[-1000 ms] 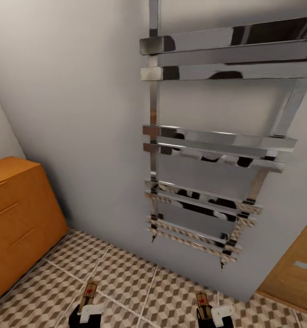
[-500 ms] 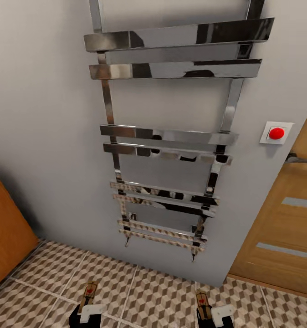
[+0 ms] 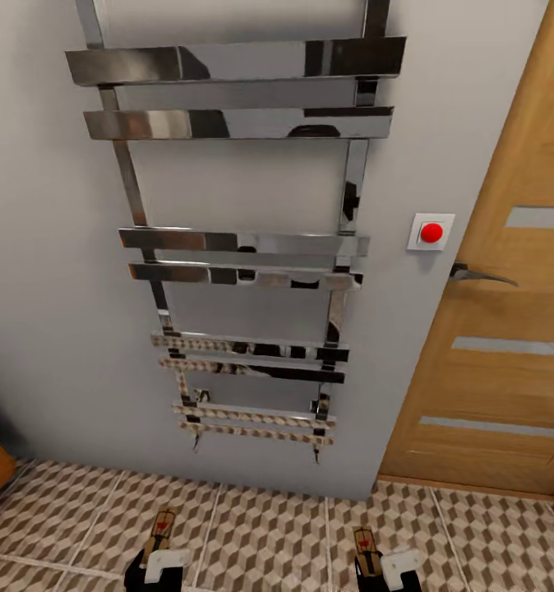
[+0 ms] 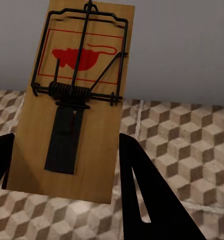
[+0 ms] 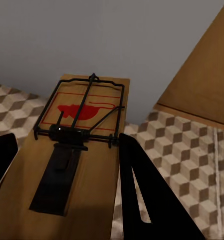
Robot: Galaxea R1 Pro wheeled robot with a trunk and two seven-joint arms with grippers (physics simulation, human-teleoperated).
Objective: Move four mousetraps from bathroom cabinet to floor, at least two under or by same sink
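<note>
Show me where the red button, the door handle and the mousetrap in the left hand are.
Red button [image 3: 431,232], head view: the middle of its round red cap.
Door handle [image 3: 478,275], head view: along its dark lever.
Mousetrap [image 4: 74,110], left wrist view: its wooden board, near the wire spring.

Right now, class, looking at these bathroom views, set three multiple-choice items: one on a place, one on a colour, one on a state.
1. The red button sits:
A. between towel rail and door
B. on the floor
C. on the cabinet

2. The towel rail is:
A. white
B. chrome
C. orange

3. The left gripper and right gripper are:
A. both empty
B. each holding a mousetrap
C. sharing one mousetrap

Key: 1 A, it is on the wall beside the door. 2 B, its bars mirror the room. 3 B, the left mousetrap and right mousetrap lie between fingers.
</note>
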